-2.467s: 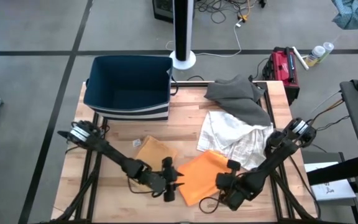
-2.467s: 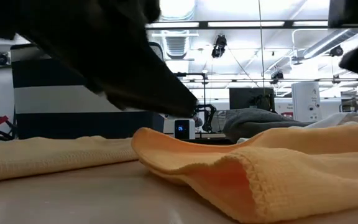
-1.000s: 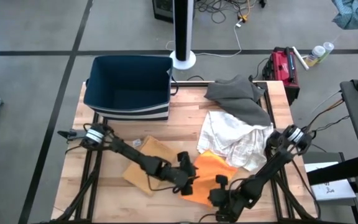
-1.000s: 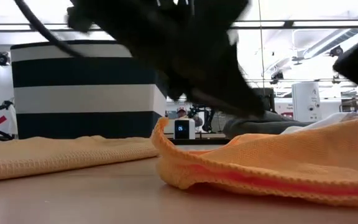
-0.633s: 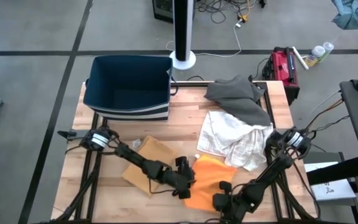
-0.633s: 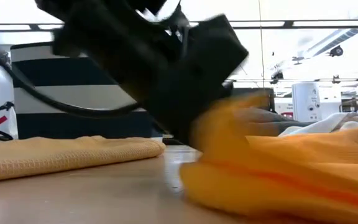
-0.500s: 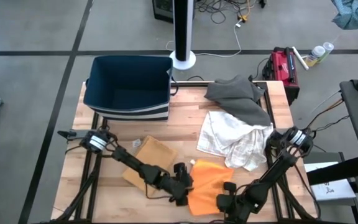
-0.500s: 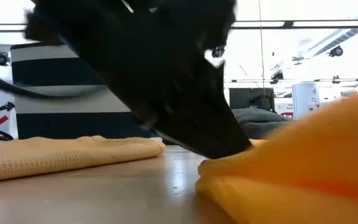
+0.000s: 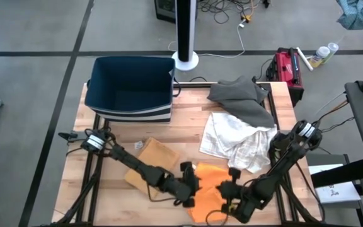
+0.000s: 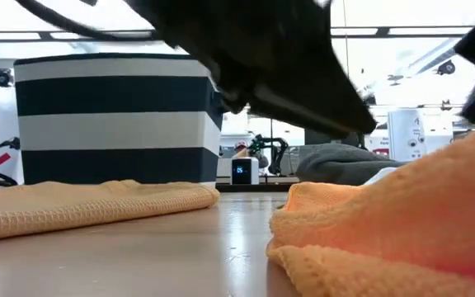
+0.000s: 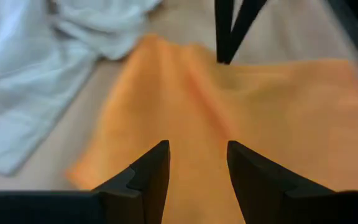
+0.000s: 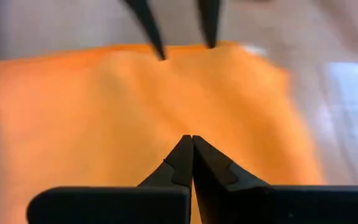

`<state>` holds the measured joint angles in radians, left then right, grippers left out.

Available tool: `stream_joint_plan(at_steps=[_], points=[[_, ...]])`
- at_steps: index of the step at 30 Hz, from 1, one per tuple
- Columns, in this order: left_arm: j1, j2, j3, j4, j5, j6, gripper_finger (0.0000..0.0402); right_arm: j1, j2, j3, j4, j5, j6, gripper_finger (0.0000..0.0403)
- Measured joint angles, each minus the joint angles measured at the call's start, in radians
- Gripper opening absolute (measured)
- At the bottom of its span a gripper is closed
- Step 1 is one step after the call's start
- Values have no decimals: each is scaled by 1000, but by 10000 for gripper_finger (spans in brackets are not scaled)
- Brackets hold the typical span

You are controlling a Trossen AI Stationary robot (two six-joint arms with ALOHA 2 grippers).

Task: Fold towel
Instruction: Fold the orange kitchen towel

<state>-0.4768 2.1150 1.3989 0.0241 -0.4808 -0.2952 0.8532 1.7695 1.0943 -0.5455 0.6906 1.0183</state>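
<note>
Orange towel lies rumpled (edges uneven) on the table.

Bright overhead light; wrist views blurred.

Two dark arms showing slim, jointed builds

Each black arm is carrying a pale silver ring at its shoulder joint, thin cables trailing alongside; left gripper and right gripper are ending in tapered matte-black fingers.
</note>
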Motion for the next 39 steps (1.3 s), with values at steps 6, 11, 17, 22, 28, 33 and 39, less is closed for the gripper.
stream_joint_plan(at_steps=[6, 11, 17, 22, 28, 33, 39], points=[[57, 13, -59, 9, 39, -2, 153, -51, 80, -28, 16, -108, 73, 0], [28, 9, -111, 9, 57, -44, 153, -40, 134, -18, 63, -281, 35, 0], [-20, 5, -118, 11, 61, -61, 153, -32, 86, -21, 52, -323, -9, 0], [-27, -13, -100, 14, 52, -39, 153, -71, 22, -22, -7, -211, -66, 0], [-27, -29, -92, -2, 45, -20, 153, -161, 46, -70, -5, -272, -155, 0], [-31, -69, -93, -160, 45, -57, 153, -251, 65, -94, 61, -283, -361, 0], [-30, -118, -100, -522, -19, -240, 153, -380, 77, -61, 227, -278, -773, 0]])
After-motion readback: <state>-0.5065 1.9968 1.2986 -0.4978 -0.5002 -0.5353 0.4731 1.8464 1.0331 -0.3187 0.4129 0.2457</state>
